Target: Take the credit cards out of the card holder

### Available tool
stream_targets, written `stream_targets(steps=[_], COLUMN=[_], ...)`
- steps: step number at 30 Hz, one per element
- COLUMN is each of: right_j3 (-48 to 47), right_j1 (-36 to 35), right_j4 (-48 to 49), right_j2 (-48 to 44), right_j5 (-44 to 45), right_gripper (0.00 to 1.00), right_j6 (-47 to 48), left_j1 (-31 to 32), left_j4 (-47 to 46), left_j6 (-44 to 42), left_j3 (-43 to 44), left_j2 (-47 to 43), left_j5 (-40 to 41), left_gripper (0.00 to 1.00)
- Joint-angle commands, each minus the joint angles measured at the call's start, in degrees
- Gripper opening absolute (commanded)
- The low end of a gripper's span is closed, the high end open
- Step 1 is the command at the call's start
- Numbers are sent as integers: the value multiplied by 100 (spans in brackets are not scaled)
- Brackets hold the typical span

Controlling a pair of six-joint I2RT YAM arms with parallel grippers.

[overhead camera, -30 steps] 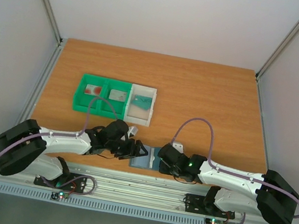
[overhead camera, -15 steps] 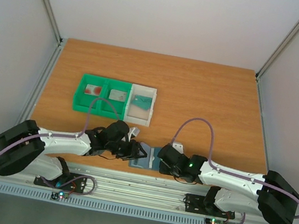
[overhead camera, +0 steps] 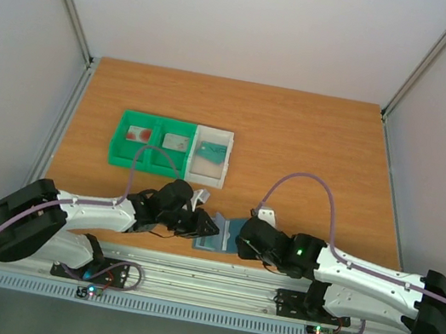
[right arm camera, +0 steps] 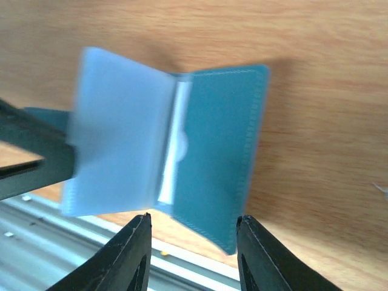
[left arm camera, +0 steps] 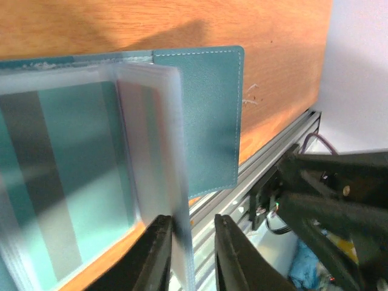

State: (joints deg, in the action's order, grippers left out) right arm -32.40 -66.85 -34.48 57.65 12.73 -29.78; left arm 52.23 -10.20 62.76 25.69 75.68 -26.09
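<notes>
The left gripper (left arm camera: 193, 224) holds its jaws narrow astride the free edge of a clear sleeve leaf (left arm camera: 154, 139), one finger against it, though whether it truly pinches I cannot tell; the right gripper (right arm camera: 194, 221) is released, jaws apart, with the cover's near corner showing between them. The card holder (right arm camera: 218, 145) lies open like a book at the near edge of the table (overhead camera: 296, 145), between the two grippers; its spine runs away from the aluminium rail (overhead camera: 212, 279), covers spread left and right, the leaf raised between the grippers. Well beyond it, a green tray (overhead camera: 133, 162) and a white tray (overhead camera: 204, 177) sit touching, with credit cards (overhead camera: 136, 134) in their compartments.
</notes>
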Motion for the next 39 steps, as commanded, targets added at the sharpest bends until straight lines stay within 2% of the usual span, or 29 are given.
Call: stream_targets(steps=[1, 4, 7, 11, 39], right_j3=[-282, -320, -394, -364, -475], right_j1=[-231, -361, -462, -478, -470], right_j4=[224, 554, 707, 921, 890], right_j2=[-100, 55, 256, 445, 868], right_j5=[-20, -223, -276, -363, -88], right_gripper=[41, 43, 48, 52, 49], right_j6=[378, 512, 573, 536, 307], left_j1=[51, 66, 85, 120, 175], left_j4=[-409, -497, -499, -501, -537], left_j6=[-53, -54, -54, -62, -36], left_j3=[153, 200, 263, 316, 333], left_j2=[-7, 82, 153, 226, 320], left_j5=[30, -19, -19, -19, 2], left_gripper=[15, 13, 21, 23, 23])
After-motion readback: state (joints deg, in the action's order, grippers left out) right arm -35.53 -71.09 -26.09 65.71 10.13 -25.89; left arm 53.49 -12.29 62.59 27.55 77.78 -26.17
